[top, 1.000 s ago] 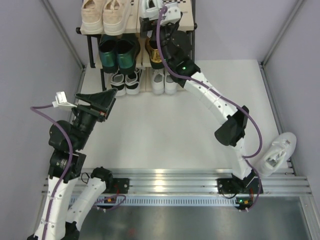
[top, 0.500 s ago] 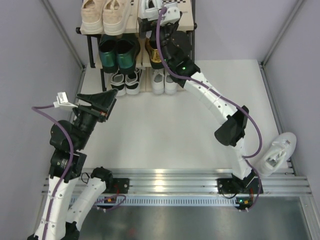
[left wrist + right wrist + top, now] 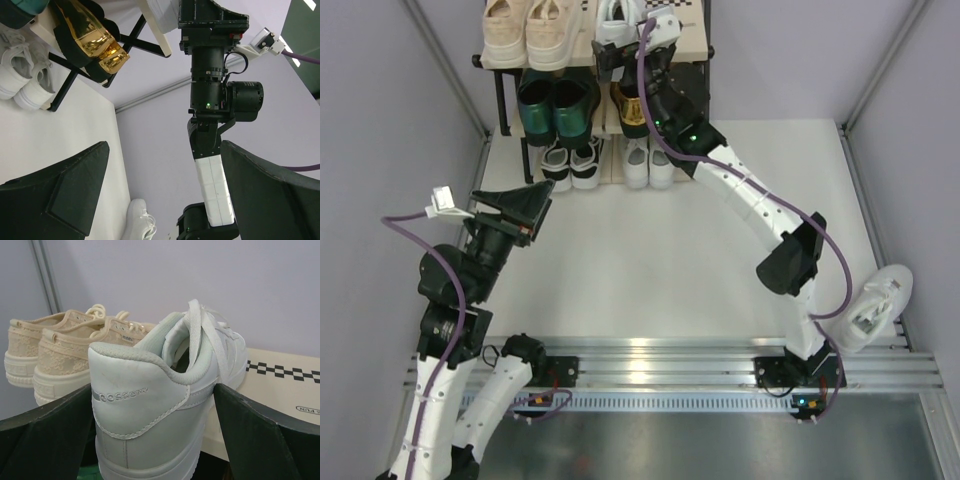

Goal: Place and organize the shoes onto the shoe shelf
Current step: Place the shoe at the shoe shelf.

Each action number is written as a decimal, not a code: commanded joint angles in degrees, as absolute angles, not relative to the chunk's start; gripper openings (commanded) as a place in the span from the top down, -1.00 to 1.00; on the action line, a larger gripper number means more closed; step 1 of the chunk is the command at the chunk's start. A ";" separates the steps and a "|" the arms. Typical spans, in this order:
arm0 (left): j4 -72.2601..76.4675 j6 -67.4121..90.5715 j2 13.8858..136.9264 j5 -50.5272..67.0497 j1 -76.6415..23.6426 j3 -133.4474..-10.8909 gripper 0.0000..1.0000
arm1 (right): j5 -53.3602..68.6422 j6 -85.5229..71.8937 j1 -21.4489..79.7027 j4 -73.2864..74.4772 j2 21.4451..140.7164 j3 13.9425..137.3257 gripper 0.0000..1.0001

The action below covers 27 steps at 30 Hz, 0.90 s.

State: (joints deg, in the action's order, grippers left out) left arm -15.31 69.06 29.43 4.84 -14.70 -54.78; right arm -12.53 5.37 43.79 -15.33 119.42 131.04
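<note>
The shoe shelf (image 3: 694, 42) stands at the back of the table. My right gripper (image 3: 620, 42) is at its top tier, open, with its fingers on either side of the heel of a chunky white sneaker (image 3: 165, 390) that rests on the beige checkered board (image 3: 280, 385). Beige sneakers (image 3: 530, 30) sit beside it on the left. Green loafers (image 3: 555, 105) and gold loafers (image 3: 92, 37) fill the middle tier. Black-and-white sneakers (image 3: 570, 160) and white lace-ups (image 3: 648, 165) are at the bottom. My left gripper (image 3: 535, 197) hangs open and empty over the left of the table.
A second chunky white sneaker (image 3: 875, 305) lies against the right wall near the front rail. Grey walls close in both sides. The right arm's elbow (image 3: 790, 262) reaches across the table's right half.
The right gripper's jaws spread slightly wider round the white sneaker's heel and the right arm eased a little to the right and back from the shelf. The left arm stayed put.
</note>
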 commanded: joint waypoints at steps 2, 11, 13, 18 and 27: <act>-14.41 69.26 28.30 4.66 -14.41 -54.49 -0.96 | -9.85 5.27 43.33 -20.48 113.12 129.38 -0.99; -14.15 69.35 27.95 4.75 -14.41 -54.32 -0.96 | -4.13 5.01 43.16 -21.53 110.22 126.65 -0.99; -14.24 69.43 27.69 4.66 -14.33 -54.23 -0.96 | -4.31 4.49 43.15 -21.53 109.60 126.65 -0.99; -14.76 69.17 26.98 4.22 -14.41 -54.32 -0.96 | -0.46 5.44 43.07 -21.09 106.88 125.60 -0.99; -20.91 59.07 28.39 5.54 -14.41 -59.32 -0.96 | 32.85 9.68 35.43 -14.77 96.25 117.52 -0.73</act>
